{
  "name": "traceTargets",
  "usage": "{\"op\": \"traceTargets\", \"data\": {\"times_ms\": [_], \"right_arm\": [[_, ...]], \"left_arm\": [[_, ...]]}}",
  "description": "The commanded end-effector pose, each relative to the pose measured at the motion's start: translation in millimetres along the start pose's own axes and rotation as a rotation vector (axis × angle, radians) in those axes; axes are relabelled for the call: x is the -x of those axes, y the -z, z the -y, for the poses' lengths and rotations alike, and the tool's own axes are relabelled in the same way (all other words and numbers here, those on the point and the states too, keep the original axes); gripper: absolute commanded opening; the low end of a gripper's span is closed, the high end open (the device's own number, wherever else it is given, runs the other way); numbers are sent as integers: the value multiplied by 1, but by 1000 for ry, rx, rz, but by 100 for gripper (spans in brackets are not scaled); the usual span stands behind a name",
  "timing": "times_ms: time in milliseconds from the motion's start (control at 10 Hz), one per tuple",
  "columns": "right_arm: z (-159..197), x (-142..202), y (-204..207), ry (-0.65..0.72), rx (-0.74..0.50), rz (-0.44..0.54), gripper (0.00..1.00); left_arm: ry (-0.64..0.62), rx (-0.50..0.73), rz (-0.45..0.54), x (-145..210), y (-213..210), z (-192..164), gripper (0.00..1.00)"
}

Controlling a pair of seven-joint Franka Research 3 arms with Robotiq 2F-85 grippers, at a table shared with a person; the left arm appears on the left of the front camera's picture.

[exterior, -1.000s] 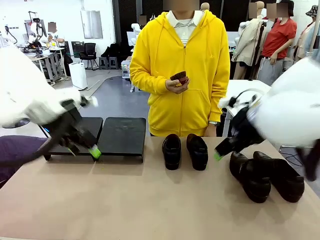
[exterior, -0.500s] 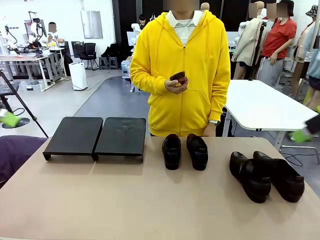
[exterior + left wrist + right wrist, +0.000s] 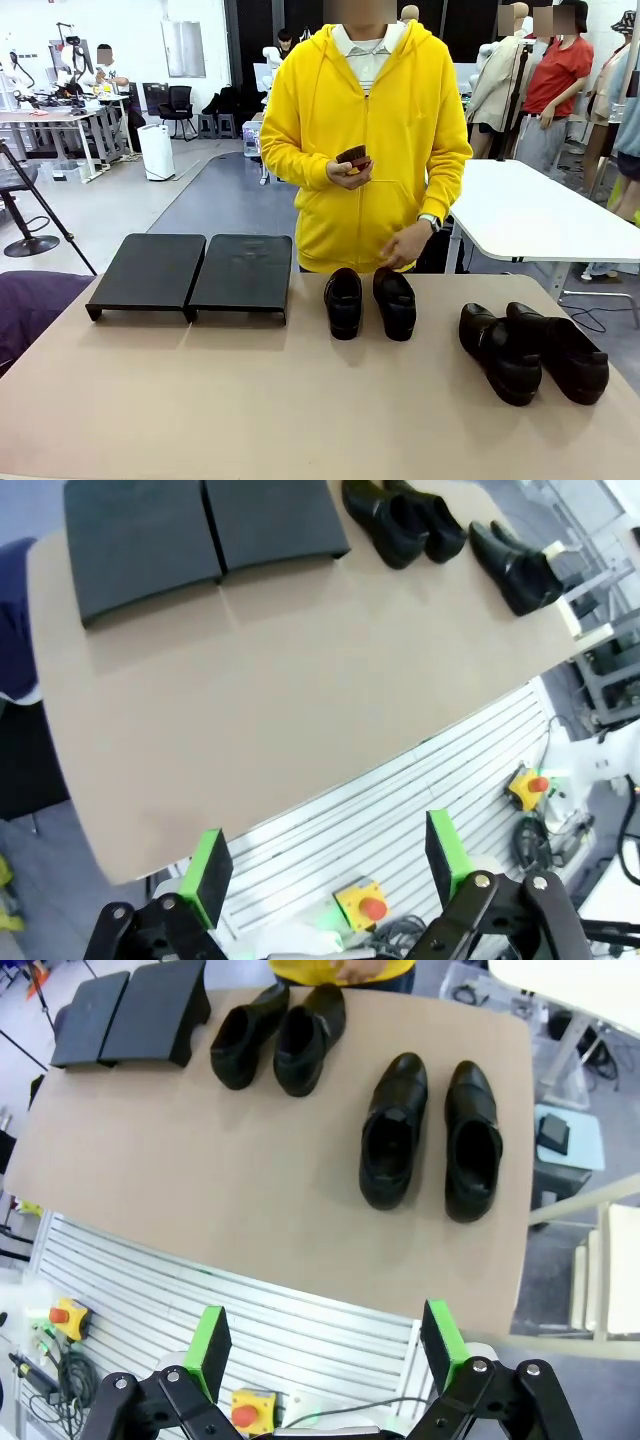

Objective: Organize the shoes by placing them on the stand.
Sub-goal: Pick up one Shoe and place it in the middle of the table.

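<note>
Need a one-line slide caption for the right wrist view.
Open right tool overlooking the table: two loafers beside the stand, two dress shoes farther along, none racked yet.

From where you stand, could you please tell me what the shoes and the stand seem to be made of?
Loafers and dress shoes: probably polished black leather or a lookalike; soft highlights glint on the toes and uppers. Stand: matte black flat panels with hardly any glare; painted metal, plastic or coated board, I cannot tell which.
</note>
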State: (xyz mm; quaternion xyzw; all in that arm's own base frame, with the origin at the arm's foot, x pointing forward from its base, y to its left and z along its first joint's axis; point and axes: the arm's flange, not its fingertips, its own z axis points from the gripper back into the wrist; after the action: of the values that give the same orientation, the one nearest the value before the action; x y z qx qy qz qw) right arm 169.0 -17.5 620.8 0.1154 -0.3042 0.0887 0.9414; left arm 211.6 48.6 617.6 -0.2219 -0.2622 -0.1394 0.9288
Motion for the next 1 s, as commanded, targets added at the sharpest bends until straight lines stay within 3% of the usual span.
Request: {"op": "traceTargets", "data": {"times_ms": [0, 600, 700, 900], "right_arm": [[-5, 1, 2, -19, -24, -6, 100], [-2, 0, 1, -9, -5, -2, 100], [-2, -24, 35, -66, 13, -101, 100], [0, -52, 84, -113, 73, -141, 100]], "left_arm": [[26, 9, 1, -1, -3, 9, 100], [26, 9, 1, -1, -3, 9, 100], [26, 9, 1, -1, -3, 9, 100], [26, 9, 1, -1, -3, 9, 100]]}}
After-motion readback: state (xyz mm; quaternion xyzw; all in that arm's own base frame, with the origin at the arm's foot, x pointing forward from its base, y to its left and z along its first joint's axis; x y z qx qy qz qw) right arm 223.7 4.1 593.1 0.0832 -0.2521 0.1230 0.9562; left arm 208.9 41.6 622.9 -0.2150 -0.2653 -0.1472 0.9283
